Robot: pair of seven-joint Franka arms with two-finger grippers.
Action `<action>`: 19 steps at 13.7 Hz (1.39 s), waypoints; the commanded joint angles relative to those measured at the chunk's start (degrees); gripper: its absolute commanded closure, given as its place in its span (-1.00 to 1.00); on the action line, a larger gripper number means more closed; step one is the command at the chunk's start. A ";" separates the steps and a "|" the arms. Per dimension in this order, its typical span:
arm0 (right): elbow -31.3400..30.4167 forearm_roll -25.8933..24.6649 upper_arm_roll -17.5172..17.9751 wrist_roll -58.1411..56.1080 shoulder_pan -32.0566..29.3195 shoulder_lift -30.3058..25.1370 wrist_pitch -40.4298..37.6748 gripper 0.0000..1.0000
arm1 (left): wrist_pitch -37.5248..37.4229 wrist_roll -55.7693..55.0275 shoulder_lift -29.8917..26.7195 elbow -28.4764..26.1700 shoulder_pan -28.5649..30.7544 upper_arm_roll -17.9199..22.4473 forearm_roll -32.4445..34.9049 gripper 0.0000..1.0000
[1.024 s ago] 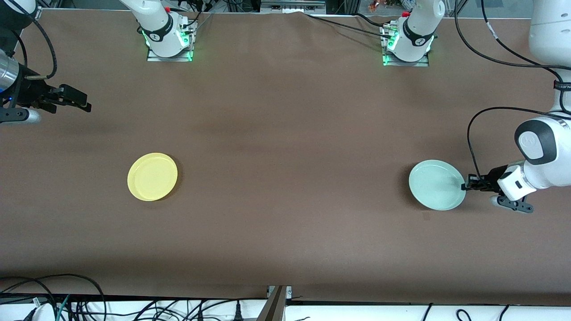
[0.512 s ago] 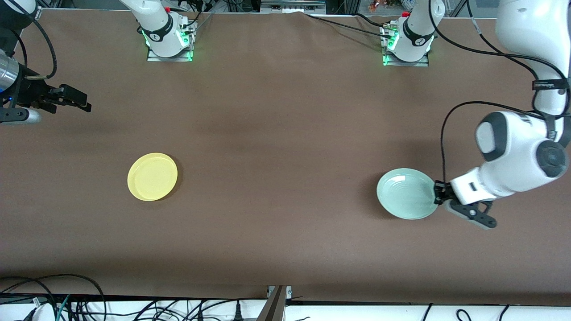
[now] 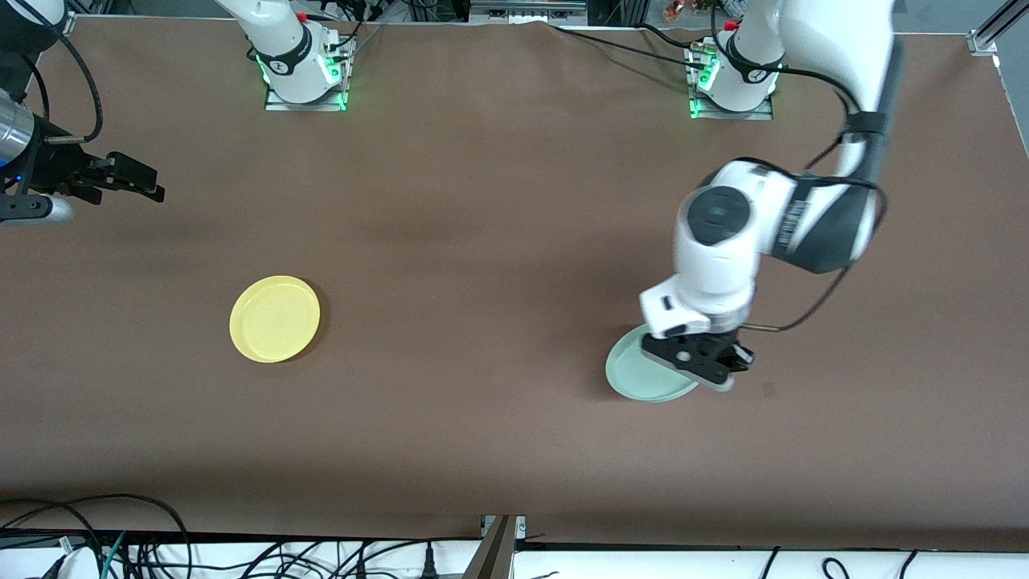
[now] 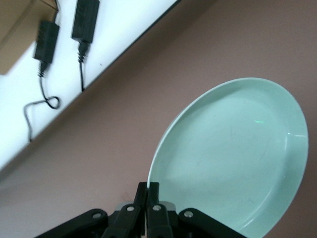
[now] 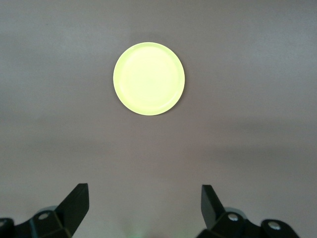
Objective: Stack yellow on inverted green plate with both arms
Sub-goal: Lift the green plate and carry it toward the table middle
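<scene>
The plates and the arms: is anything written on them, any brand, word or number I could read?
None readable.
yellow plate: plain, no marking.
green plate, held in the left gripper: plain, no marking.
Round emblems on the arm bases: too small to read.

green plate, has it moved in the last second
Yes. The green plate, clamped in the left hand, has shifted toward the unmoved yellow plate.

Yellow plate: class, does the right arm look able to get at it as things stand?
Probably yes: the right gripper is open, nothing lies between it and the yellow plate, and the left gripper is busy holding the green plate.
</scene>
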 commanded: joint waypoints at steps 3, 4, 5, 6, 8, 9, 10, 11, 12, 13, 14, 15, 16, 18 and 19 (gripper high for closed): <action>0.65 0.84 0.17 0.78 -0.23 -0.12 -0.92 -1.00 | -0.68 -13.42 4.92 3.34 -9.04 1.12 20.01 1.00; 0.74 0.92 0.17 0.78 -0.23 -0.12 -0.92 -1.00 | -0.76 -14.92 5.70 3.43 -10.36 1.21 22.91 1.00; 0.65 0.92 0.17 0.87 -0.23 -0.12 -0.92 -1.00 | -1.11 -16.15 6.15 4.04 -11.33 1.30 25.72 1.00; 0.74 0.92 0.17 0.78 -0.23 -0.12 -0.92 -1.00 | -1.64 -17.03 6.85 4.31 -12.65 1.30 29.23 1.00; 0.74 0.84 0.17 0.78 -0.23 -0.12 -0.92 -1.00 | -4.18 -19.40 7.64 4.40 -15.20 1.12 36.27 1.00; 0.74 0.92 0.17 0.78 -0.23 -0.12 -0.92 -1.00 | -5.67 -20.98 8.34 4.48 -17.38 1.30 37.78 1.00; 0.74 0.84 0.17 0.78 -0.23 -0.12 -0.92 -1.00 | -8.04 -21.26 9.65 5.88 -18.71 1.30 39.36 1.00; 0.74 0.92 0.17 0.78 -0.23 -0.12 -0.92 -1.00 | -10.58 -21.43 11.32 8.33 -19.77 1.21 40.94 1.00; 0.74 0.92 0.17 0.87 -0.23 -0.12 -0.92 -1.00 | -12.26 -21.61 12.82 10.09 -20.73 1.30 41.22 1.00; 0.65 0.84 0.17 0.87 -0.23 -0.12 -0.92 -1.00 | -13.76 -22.66 13.70 11.33 -21.61 1.30 41.31 1.00; 0.74 0.92 0.17 0.78 -0.23 -0.12 -0.92 -1.00 | -15.60 -23.10 14.32 11.86 -22.67 1.39 41.57 1.00; 0.74 0.92 0.17 0.87 -0.23 -0.12 -0.92 -1.00 | -17.71 -23.28 14.41 11.87 -23.81 1.39 43.23 1.00; 0.74 0.92 0.17 0.87 -0.23 -0.12 -0.92 -1.00 | -20.25 -24.24 14.76 11.78 -24.95 1.30 45.68 1.00; 0.74 0.92 0.26 0.87 -0.23 -0.12 -0.92 -1.00 | -23.52 -24.86 15.29 11.78 -26.80 1.30 46.67 1.00; 0.65 0.84 0.26 0.87 -0.23 -0.12 -0.92 -1.00 | -24.92 -25.30 16.16 11.87 -27.68 1.39 46.84 1.00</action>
